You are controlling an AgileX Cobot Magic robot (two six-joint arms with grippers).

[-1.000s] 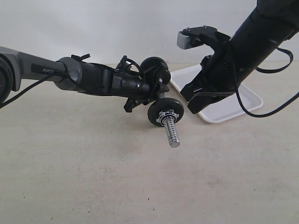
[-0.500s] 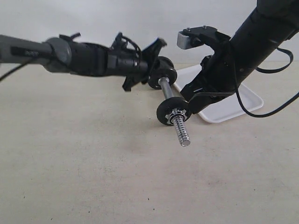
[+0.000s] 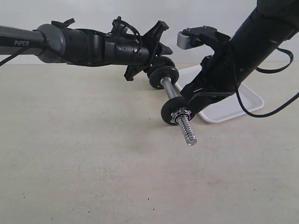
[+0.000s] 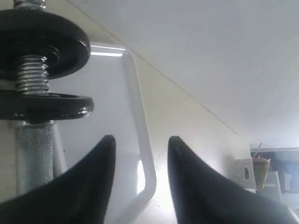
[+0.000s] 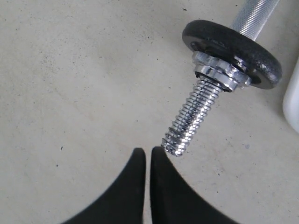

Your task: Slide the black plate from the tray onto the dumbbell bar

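The dumbbell bar (image 3: 171, 92) lies slanted on the table, its threaded near end towards me. One black plate (image 3: 174, 111) sits behind a chrome star nut (image 5: 219, 72) at that end. Two more black plates (image 3: 164, 74) sit on the far end, with thread (image 4: 30, 74) showing between them; I cannot tell which came from the tray. My left gripper (image 4: 140, 142) hangs open just above and behind the far plates, over the white tray's rim (image 4: 140, 121), holding nothing. My right gripper (image 5: 147, 151) is shut and empty, above the table beside the bar's near tip.
The white tray (image 3: 233, 105) lies at the back right, partly behind the right arm (image 3: 224, 60); no disc shows on its visible part. A pale wall stands behind the beige table (image 3: 93, 163). Cables hang from both arms.
The left gripper has let go of the bar's far end, opened and risen above it. The bar's near end has swung to the right. The right arm has not moved.
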